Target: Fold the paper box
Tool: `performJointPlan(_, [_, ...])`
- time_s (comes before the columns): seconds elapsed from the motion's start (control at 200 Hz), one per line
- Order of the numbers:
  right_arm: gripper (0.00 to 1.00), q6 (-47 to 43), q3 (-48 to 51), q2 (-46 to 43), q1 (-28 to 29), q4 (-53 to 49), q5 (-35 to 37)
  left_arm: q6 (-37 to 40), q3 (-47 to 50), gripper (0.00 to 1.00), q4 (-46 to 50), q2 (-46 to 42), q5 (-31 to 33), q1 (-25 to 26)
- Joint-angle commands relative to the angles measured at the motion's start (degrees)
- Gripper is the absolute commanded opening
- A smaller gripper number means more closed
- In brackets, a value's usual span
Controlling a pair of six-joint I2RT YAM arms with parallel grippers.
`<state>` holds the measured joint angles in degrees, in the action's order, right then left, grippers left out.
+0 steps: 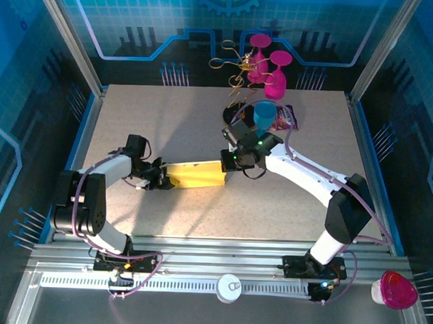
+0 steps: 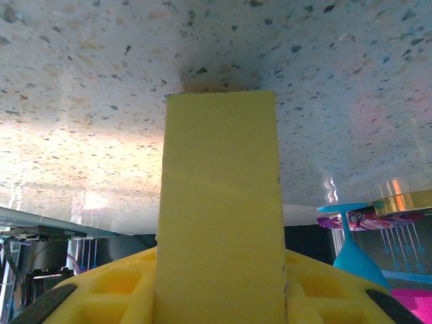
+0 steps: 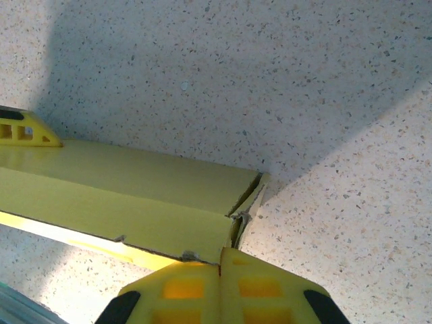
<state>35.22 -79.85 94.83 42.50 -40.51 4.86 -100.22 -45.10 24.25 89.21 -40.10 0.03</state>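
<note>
Yellow paper box (image 1: pixel 197 174), long, folded; left pincer (image 1: pixel 165 179) clamps one end, right pincer (image 1: pixel 224 164) closed at other.

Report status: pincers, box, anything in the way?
Left pincer clamped on paper box, left end. Right pincer shut, at its right end. Blue goblet, purple packet behind, clear.

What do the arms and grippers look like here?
The left arm and right arm have white links, black joint housings and purple cables looped alongside. Green lights glow near the right wrist. The left gripper and right gripper are black-bodied; their fingers are yellow plastic with square pockets and black patches.
</note>
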Motion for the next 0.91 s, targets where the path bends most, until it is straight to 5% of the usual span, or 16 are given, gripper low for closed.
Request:
performJointPlan(0.0, [0.0, 1.8, 1.2, -0.4, 1.5, 0.2, 2.0, -1.1, 0.8, 0.26, -0.5, 0.2, 0.0, -0.7])
performJointPlan(0.475, [0.0, 1.6, 1.2, 1.2, 2.6, 0.0, 5.9, -1.0, 1.7, 0.68, -5.1, -1.6, -0.7, -2.2])
performJointPlan(0.901, [0.0, 3.7, 1.1, -0.3, 4.1, -1.1, 7.0, -1.3, 1.5, 0.35, -4.6, -1.1, 0.5, -3.0])
